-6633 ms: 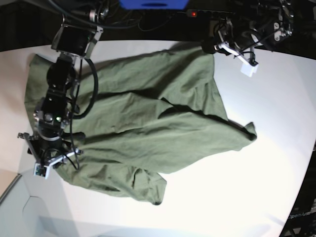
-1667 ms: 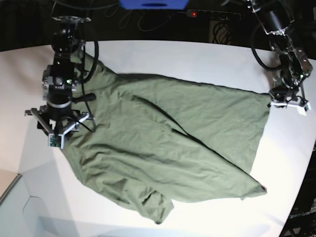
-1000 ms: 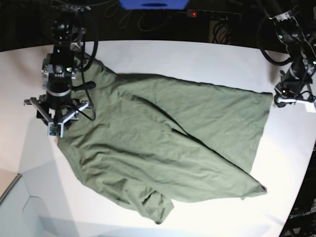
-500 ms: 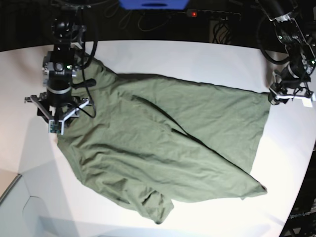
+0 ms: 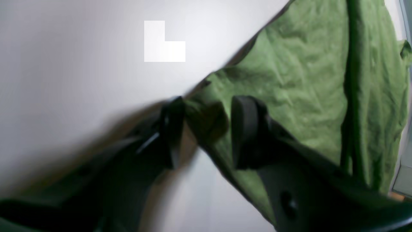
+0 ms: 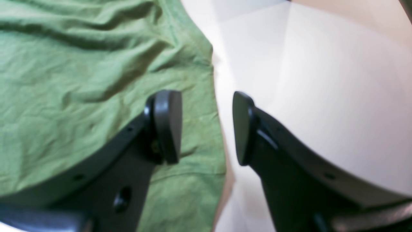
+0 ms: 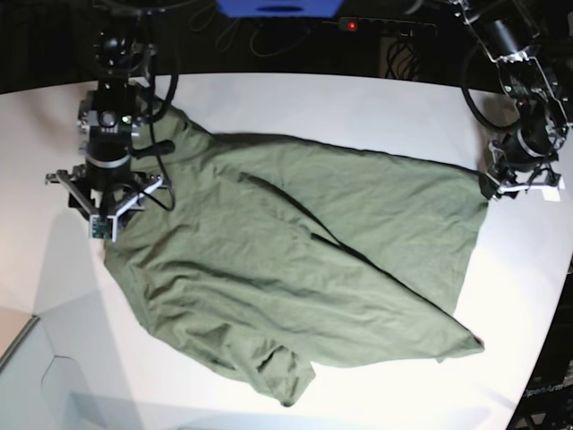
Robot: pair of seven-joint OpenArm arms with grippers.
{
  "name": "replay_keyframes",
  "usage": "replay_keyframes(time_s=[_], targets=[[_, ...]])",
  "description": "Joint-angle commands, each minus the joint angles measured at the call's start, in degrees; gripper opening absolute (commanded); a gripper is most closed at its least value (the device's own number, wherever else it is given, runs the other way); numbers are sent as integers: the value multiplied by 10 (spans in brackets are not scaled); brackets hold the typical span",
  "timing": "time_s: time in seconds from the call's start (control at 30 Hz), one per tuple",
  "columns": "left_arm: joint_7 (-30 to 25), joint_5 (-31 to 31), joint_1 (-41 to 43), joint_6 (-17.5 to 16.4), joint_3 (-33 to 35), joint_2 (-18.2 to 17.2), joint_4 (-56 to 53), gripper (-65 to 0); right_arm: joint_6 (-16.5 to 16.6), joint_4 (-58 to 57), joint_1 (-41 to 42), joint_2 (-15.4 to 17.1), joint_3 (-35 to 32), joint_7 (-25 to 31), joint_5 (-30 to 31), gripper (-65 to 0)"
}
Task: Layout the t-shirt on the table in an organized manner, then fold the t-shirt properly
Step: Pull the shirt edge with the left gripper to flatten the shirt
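Note:
The olive-green t-shirt (image 7: 295,260) lies spread and wrinkled across the white table (image 7: 358,107), with a bunched fold at its near end. My left gripper (image 7: 519,186) sits at the shirt's right corner. In the left wrist view the left gripper (image 5: 206,132) is open, and the corner of the t-shirt (image 5: 305,80) lies loose between its fingers. My right gripper (image 7: 103,219) is at the shirt's left edge. Seen from the right wrist, the right gripper (image 6: 206,129) is open and straddles the hem of the t-shirt (image 6: 80,64) above the table (image 6: 322,80).
A black power strip (image 7: 385,25) with a red light and a blue object (image 7: 277,7) sit behind the table's far edge, among cables. The table's curved edge runs down the right side. A pale panel (image 7: 36,376) lies at the lower left.
My left gripper has opened and let go of the shirt's right corner, which slackened slightly inward. The right arm has barely moved.

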Motion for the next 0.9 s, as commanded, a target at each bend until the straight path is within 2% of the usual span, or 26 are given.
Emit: replay_keyframes(time_s=[0.0, 0.1, 0.3, 0.47, 0.63, 0.77, 0.87], targets=[[12, 10, 1, 6, 1, -6, 2, -450, 1, 12, 6, 2, 1, 13, -4, -385], [11, 10, 3, 6, 11, -8, 2, -650, 1, 12, 6, 2, 1, 13, -4, -385], [18, 3, 19, 6, 8, -8, 48, -650, 1, 12, 6, 2, 1, 13, -4, -385], [26, -5, 70, 6, -30, -2, 207, -650, 2, 12, -3, 2, 0, 13, -4, -381], [122, -97, 89, 6, -122, 2, 322, -650, 38, 8, -4, 1, 1, 13, -3, -381], [190, -143, 87, 9, -179, 14, 331, -650, 39, 8, -3, 1, 0, 13, -3, -381], [237, -149, 107, 7, -211, 44, 338, -650, 39, 8, -3, 1, 0, 13, -3, -381]])
